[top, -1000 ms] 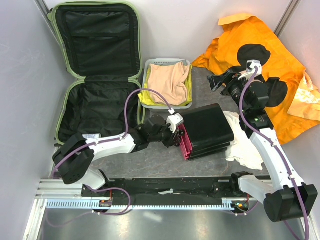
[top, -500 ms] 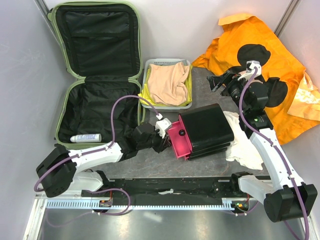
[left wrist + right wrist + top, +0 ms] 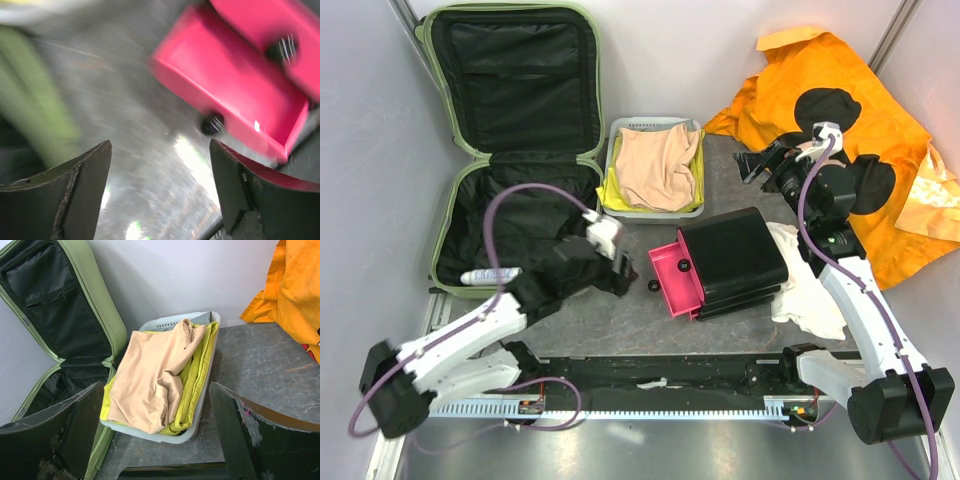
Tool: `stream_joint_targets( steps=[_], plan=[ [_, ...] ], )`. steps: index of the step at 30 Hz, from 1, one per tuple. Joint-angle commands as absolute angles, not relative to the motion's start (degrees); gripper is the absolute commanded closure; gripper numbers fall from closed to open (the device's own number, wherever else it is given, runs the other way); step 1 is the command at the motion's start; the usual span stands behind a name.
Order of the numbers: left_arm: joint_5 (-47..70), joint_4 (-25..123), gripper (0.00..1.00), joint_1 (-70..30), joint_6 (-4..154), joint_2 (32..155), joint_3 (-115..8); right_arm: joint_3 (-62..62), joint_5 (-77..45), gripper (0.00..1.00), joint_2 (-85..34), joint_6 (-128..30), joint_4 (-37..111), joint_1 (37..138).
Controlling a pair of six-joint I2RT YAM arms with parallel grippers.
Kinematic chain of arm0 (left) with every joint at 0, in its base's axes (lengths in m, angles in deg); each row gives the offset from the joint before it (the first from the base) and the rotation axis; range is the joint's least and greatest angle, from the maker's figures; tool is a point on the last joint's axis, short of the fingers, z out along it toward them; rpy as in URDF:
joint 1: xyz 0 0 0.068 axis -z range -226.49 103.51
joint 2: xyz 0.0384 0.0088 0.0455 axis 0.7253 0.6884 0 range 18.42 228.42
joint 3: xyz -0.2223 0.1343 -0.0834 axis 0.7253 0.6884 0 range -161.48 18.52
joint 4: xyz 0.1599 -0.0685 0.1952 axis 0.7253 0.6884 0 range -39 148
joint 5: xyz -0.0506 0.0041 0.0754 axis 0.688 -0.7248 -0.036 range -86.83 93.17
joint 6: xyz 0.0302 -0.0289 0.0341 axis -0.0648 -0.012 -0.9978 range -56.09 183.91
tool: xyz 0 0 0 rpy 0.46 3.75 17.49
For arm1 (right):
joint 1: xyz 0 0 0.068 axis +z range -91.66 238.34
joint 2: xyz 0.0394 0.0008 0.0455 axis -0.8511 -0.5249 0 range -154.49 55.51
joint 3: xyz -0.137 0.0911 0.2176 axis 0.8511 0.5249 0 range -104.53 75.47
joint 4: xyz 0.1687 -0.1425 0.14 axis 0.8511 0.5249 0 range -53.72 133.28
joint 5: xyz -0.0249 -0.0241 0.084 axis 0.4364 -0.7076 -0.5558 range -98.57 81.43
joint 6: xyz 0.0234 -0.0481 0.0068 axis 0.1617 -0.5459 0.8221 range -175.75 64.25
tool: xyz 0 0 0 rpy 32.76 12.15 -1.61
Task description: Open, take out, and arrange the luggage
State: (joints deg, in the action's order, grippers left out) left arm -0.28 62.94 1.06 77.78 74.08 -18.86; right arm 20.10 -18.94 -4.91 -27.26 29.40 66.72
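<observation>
Grey tabletop [image 3: 620,320]. Luggage [image 3: 510,100] open at far-left corner; white tube [image 3: 490,275] inside, near edge. Left gripper [image 3: 160,145] just right of luggage, jaws apart, empty (pink drawer [image 3: 675,280] open beside). Right gripper [image 3: 156,385] apart, well right of luggage. Suggest: take tube mid-body, from above.

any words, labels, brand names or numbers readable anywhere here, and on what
No text can be read in any view.
white tube lying in the luggage: any print is too small to read.
orange cloth: black shapes only, no letters visible.
</observation>
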Motion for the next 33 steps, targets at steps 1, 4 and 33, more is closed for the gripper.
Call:
stream_joint_targets(
  steps=[1,4,33],
  plan=[
    [-1.25,70.68,0.09,-13.03,85.07,67.73,-24.28,20.63,-18.76,0.05,-4.95,-27.10,26.09,66.42],
    [0.01,74.98,0.04,-25.86,88.76,71.65,-27.00,20.72,-19.72,0.05,-5.74,-26.66,25.29,66.42],
    [-2.65,65.25,0.15,-43.68,104.60,95.58,-15.67,22.74,-21.84,0.05,-6.10,-23.67,20.45,65.81]
  ],
)
